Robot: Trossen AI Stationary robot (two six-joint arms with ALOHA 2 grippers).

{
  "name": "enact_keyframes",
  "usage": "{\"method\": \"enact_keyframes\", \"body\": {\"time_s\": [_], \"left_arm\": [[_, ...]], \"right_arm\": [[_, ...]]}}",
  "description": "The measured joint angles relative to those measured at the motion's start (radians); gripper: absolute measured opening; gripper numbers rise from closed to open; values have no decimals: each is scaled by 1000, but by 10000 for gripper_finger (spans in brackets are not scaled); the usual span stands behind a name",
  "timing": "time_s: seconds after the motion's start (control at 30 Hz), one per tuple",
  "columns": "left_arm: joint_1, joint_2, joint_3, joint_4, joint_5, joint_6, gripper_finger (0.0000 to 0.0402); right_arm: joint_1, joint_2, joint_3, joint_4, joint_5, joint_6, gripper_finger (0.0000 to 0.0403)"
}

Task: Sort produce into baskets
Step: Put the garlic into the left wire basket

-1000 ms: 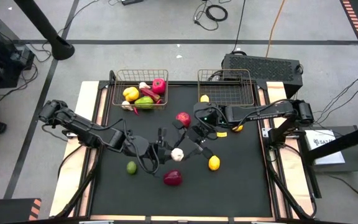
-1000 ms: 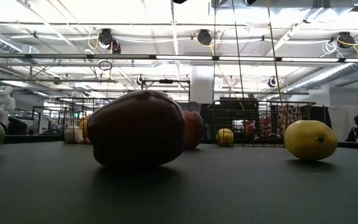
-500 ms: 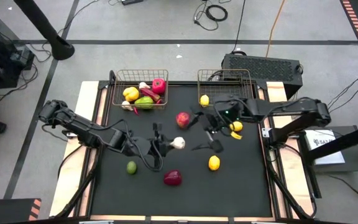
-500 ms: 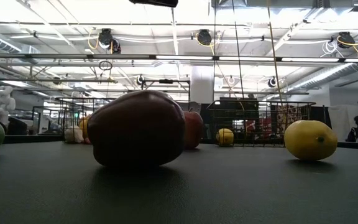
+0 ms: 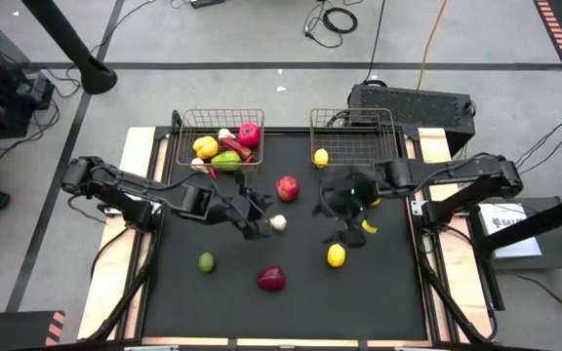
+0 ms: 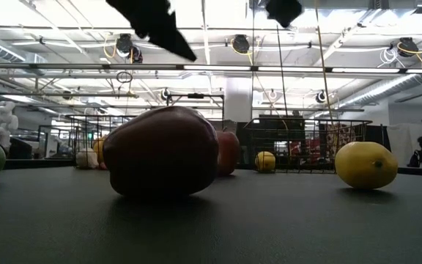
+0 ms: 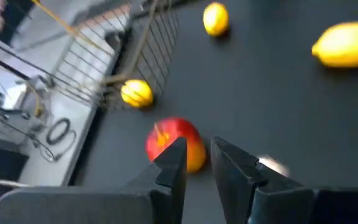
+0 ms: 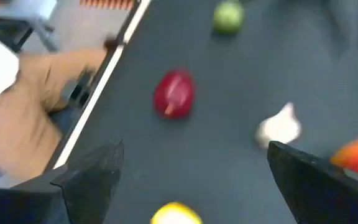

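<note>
The left basket (image 5: 183, 127) at the far edge holds several produce pieces; the right basket (image 5: 354, 141) holds a lemon. White garlic (image 5: 279, 223) lies on the black mat, just off the fingertips of my left gripper (image 5: 264, 222), which hangs above the mat, all but shut, with nothing in the narrow slit (image 7: 199, 152). A red apple (image 7: 176, 143) lies beyond it. My right gripper (image 5: 344, 213) stands wide open over the mat with nothing between its fingers (image 8: 194, 162). One lemon (image 5: 321, 156) rests in the right basket, another (image 5: 336, 255) nearer the front.
A green lime (image 5: 206, 261) and a dark red piece (image 5: 271, 279) lie near the front edge. Yellow pieces (image 5: 370, 201) sit beside the right gripper. A black box (image 5: 413, 102) stands behind the right basket. A person's trouser leg (image 8: 23, 124) shows beyond the table edge.
My right gripper has drawn back from the garlic toward the table's right edge and turned. My left gripper has swung toward the far edge. The garlic now lies a little farther from the near edge than a second ago.
</note>
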Motion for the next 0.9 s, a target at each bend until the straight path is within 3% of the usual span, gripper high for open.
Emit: {"method": "enact_keyframes", "body": {"time_s": [0.17,0.43,0.63,0.9], "left_arm": [[8,0,0,-53,68,-22,81],[34,8,-29,-149,109,-240,81],[48,11,-147,-188,107,-476,94],[25,11,-269,-59,77,-382,142]], "right_arm": [[82,-8,-170,158,117,123,384],[86,48,-421,561,146,299,384],[83,108,-454,593,196,314,384],[84,149,-454,620,198,301,384]]}}
